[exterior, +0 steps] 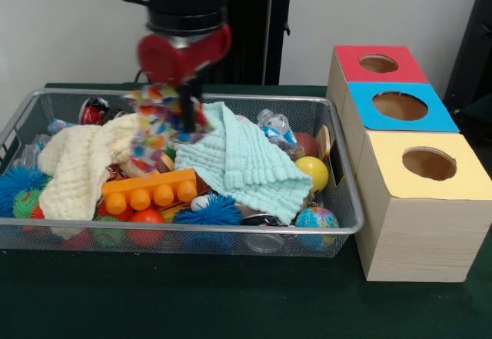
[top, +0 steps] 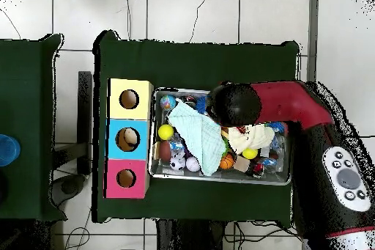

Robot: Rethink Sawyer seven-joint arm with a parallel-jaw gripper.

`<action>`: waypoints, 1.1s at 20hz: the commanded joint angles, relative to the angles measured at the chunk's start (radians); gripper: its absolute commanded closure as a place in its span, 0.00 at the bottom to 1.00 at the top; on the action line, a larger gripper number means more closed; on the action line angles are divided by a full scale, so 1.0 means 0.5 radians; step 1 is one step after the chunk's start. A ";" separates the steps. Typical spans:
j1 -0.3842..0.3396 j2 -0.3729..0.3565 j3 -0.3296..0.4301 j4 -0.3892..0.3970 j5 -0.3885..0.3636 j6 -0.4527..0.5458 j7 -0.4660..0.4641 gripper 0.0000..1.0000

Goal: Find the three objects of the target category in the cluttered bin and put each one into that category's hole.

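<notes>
The silver wire-mesh bin (exterior: 192, 231) is full of toys and cloths; it also shows in the overhead view (top: 220, 179). My gripper (exterior: 188, 116) hangs over the bin's front middle, shut on one spotted fabric piece (exterior: 157, 127). The piece dangles between the cream cloth and the mint cloth, with its lower end above the clutter. No other spotted piece shows. The yellow-faced box's hole (exterior: 429, 163) lies right of the bin, and it shows in the overhead view (top: 130, 99). In the overhead view the arm's head (top: 233, 104) hides the gripper.
A mint waffle cloth (exterior: 246, 162) and a cream cloth (exterior: 77, 166) lie over the clutter. An orange brick (exterior: 150, 189), a blue spiky ball (exterior: 207, 210), a yellow ball (exterior: 313, 171) and a globe ball (exterior: 317, 220) lie near the front. The blue box (exterior: 400, 106) and red box (exterior: 378, 64) stand behind the yellow one.
</notes>
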 commanded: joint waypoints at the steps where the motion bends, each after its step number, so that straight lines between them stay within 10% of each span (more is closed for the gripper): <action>1: 0.212 -0.004 -0.139 0.230 0.172 -0.244 0.802 1.00; 22: 0.889 -0.113 -0.529 0.097 0.594 -0.207 1.420 1.00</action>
